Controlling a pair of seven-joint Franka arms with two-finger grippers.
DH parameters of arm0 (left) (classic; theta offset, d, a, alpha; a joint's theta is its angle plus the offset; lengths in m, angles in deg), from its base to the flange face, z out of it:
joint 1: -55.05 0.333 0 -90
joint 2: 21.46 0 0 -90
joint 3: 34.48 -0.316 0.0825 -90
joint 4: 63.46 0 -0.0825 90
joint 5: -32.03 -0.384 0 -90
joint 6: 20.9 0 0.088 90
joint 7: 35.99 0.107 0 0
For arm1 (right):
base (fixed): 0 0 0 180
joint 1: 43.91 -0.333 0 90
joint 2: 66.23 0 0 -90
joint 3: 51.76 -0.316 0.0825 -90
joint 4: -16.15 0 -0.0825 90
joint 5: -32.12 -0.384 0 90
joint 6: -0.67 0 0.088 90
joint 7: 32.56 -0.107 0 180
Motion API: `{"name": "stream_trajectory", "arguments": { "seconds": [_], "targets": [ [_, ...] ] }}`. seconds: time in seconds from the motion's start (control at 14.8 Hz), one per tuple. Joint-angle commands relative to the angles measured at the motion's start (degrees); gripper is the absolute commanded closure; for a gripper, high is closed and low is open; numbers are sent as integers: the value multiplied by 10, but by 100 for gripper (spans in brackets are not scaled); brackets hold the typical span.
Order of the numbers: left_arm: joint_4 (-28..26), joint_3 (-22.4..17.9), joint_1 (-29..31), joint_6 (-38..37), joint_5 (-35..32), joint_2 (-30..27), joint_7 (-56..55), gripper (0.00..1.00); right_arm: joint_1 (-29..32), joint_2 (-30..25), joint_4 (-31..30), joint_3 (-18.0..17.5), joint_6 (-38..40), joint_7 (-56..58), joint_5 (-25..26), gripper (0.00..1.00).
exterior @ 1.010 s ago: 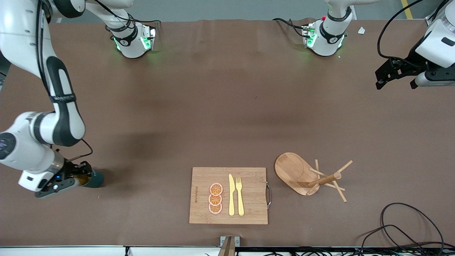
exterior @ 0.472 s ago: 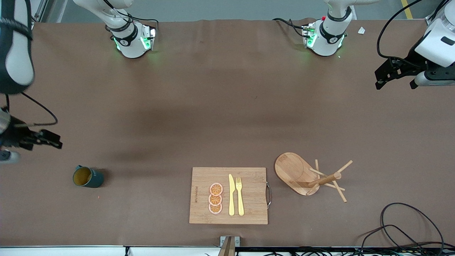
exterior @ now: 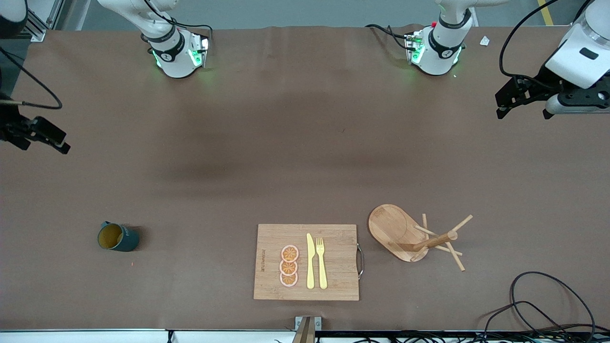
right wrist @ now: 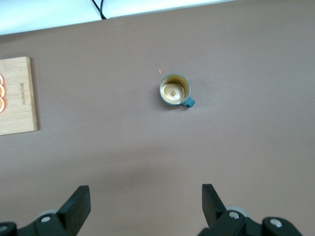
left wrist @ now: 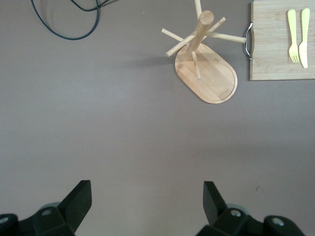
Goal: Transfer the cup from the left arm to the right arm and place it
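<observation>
One cup (exterior: 117, 237) stands upright at the right arm's end of the table, at 9 o'clock from the board (exterior: 306, 262), well apart. We judge it light, stiff and smooth; best grip across the rim. Nothing blocks it. The rack (exterior: 415, 235) is at the board's 3 o'clock. Right gripper (right wrist: 145, 204) and left gripper (left wrist: 146, 201) are both wide and empty.

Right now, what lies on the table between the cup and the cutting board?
Nothing: only bare brown table between the cup and the cutting board, per the front view.
</observation>
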Motion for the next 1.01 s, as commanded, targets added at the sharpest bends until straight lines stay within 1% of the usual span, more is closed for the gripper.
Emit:
{"name": "stream_trajectory", "arguments": {
  "seconds": [0.0,0.07,0.13,0.27,0.34,0.4,0.47,0.74,0.94],
  "targets": [
    [-4,10,2,1,-10,-11,-2,0,-8,-35,-35,-3,-19,6,3,0],
    [-1,11,2,0,-10,-11,2,0,-7,-27,-10,-1,-14,17,4,0],
    [3,11,3,-1,-9,-9,9,0,-4,-8,17,-1,-14,32,2,0],
    [11,11,2,-3,-9,-5,3,0,-2,46,88,1,-9,35,4,0],
    [12,11,2,-6,-10,-4,3,0,-2,60,107,0,27,33,3,0],
    [13,11,3,-6,-9,-4,3,0,-2,61,108,1,58,30,1,0],
    [13,11,4,-6,-8,-4,4,0,-1,61,107,2,70,31,-5,0],
    [21,9,6,-28,-1,0,7,0,-8,58,115,-3,69,30,3,0],
    [25,8,6,-36,0,7,9,0,11,53,112,3,70,30,-18,0]
  ]
}}
